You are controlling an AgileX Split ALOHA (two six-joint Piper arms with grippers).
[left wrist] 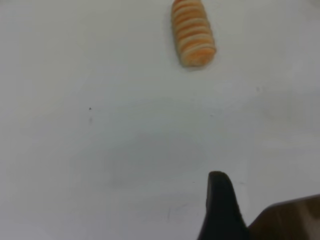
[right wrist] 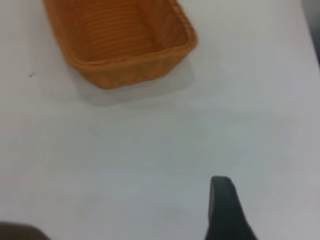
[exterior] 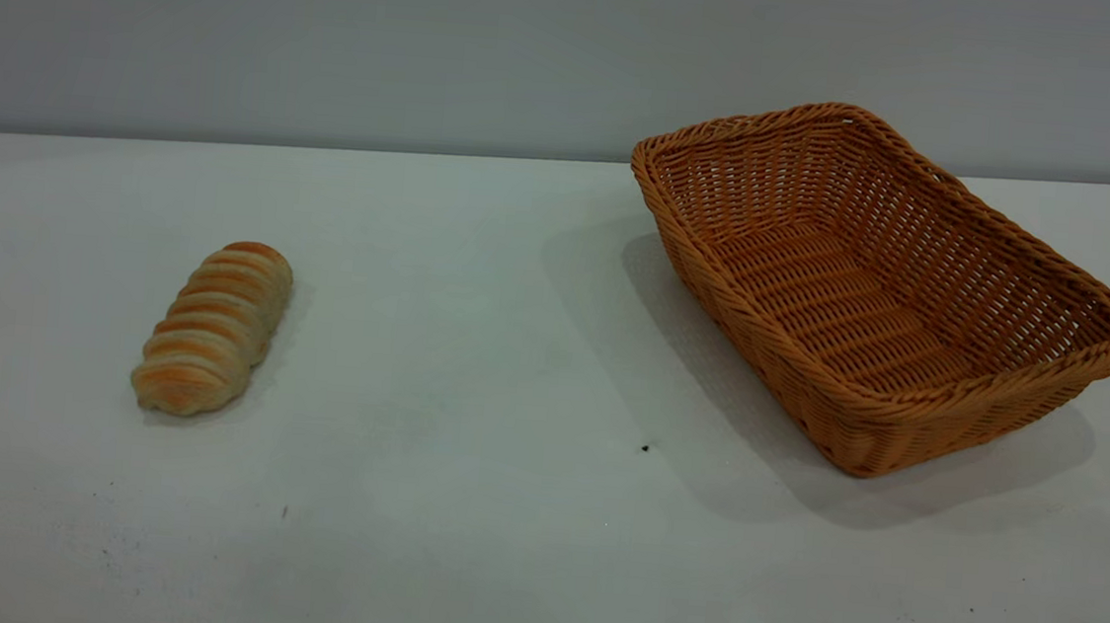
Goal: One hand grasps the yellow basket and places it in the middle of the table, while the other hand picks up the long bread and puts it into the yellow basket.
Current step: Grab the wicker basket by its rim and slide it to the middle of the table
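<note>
The long bread [exterior: 214, 327] lies on the white table [exterior: 473, 345] at the left, ridged and golden with pale stripes. It also shows in the left wrist view [left wrist: 192, 32], well ahead of my left gripper [left wrist: 220, 210], of which only a black tip shows low in that view. The yellow basket [exterior: 879, 287], a large orange-tan wicker basket, stands empty at the right of the table. It also shows in the right wrist view [right wrist: 117, 42], well ahead of my right gripper [right wrist: 225, 212], also only a black tip. Neither gripper appears in the exterior view.
A plain grey wall [exterior: 339, 37] runs behind the table's far edge. A few tiny dark specks [exterior: 645, 447] dot the tabletop between the bread and the basket. A blurred brown part [left wrist: 290, 220] sits beside the left gripper in its wrist view.
</note>
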